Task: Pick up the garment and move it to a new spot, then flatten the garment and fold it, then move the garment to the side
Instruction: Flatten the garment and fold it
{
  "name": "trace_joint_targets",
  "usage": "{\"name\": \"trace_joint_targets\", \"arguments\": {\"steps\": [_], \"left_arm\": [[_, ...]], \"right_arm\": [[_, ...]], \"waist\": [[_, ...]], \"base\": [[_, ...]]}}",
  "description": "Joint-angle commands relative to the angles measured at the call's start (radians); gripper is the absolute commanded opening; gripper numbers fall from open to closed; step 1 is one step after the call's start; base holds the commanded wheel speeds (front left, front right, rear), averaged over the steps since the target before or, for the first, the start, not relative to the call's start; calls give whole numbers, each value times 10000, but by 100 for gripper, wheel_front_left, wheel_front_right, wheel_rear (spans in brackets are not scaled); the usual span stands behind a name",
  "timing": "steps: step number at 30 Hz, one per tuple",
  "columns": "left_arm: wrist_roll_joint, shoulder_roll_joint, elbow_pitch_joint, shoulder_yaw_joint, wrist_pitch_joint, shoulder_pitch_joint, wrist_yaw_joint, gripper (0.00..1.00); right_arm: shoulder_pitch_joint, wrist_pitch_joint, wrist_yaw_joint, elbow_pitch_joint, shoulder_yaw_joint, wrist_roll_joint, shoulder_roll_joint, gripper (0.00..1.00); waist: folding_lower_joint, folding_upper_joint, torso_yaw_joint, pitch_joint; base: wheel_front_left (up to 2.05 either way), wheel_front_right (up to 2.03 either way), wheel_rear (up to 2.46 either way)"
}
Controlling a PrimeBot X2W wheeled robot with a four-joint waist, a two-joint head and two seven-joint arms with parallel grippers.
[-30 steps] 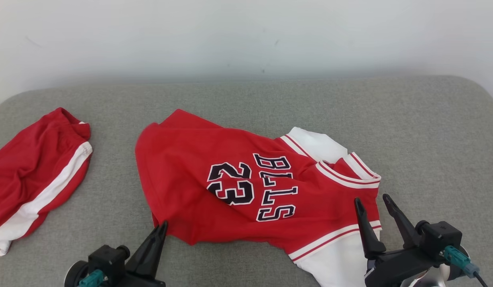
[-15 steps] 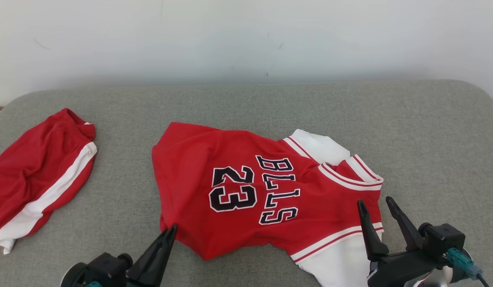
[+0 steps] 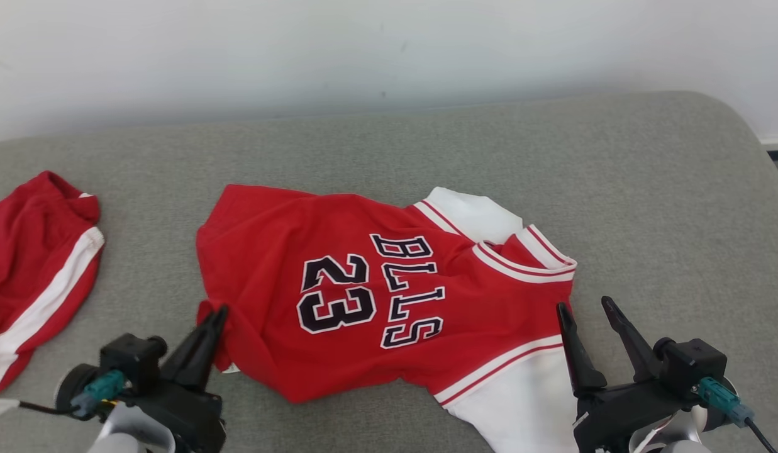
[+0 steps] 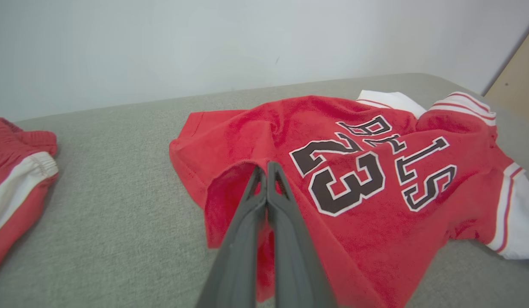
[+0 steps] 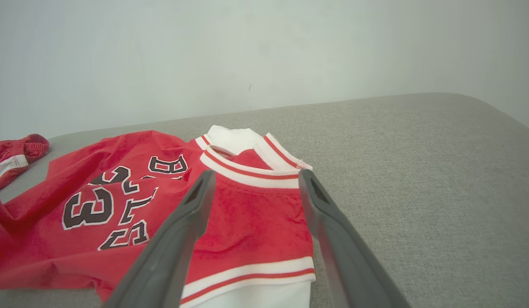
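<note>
Left jaws pinching red jersey (image 3: pixel 263 251) edge, right jaws apart above it

Black left hand (image 3: pixel 219 311) and right hand (image 3: pixel 583 304), long tapered dark fingers (image 3: pixel 576 352), teal connectors (image 3: pixel 722 399), black cable (image 3: pixel 756 438), pale wrists (image 3: pixel 127 426).

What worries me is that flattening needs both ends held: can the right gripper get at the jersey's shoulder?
Probably yes: the right gripper stands open at the shoulder of the jersey, its fingers either side of it in the wrist view, with nothing lying between.
</note>
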Motion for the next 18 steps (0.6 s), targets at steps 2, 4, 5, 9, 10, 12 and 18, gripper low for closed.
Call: {"name": "trace_joint_targets", "arguments": {"steps": [2,4,5,9,10,12,18], "left_arm": [[60,11,530,36,-172,-336,-74,0],[51,-36,1015,30,-263,-532,-132,0],[3,-15,1326,68,-285,-632,-175,0],[-45,-46,2346,92,-597,-1019,-355,0],[-82,-84,2570,106,-718,-1101,-362,0],[343,-4,3048,-116,-1097,-1371,-395,0],[615,-287,3706,-316,-1422,-2095,-614,0]], "right_arm": [[-133,-86,1,55,-14,15,-37,100],[-149,-101,1,104,-23,12,-41,100],[-160,-114,1,131,-5,10,-29,100],[-221,-158,1,187,-8,-13,-5,100],[-233,-170,1,204,-19,-13,-2,100],[-245,-175,1,235,-43,-10,-8,100],[-314,-144,1,297,18,-49,-22,100]], "waist": [[-1,-1,-334,215],[-1,-1,-450,278],[-1,-1,-511,302],[-1,-1,-661,400],[-1,-1,-677,409],[-1,-1,-676,416],[-1,-1,-499,352]], "base": [[0,0,0],[0,0,0],[0,0,0],[0,0,0],[0,0,0],[0,0,0],[0,0,0]]}}
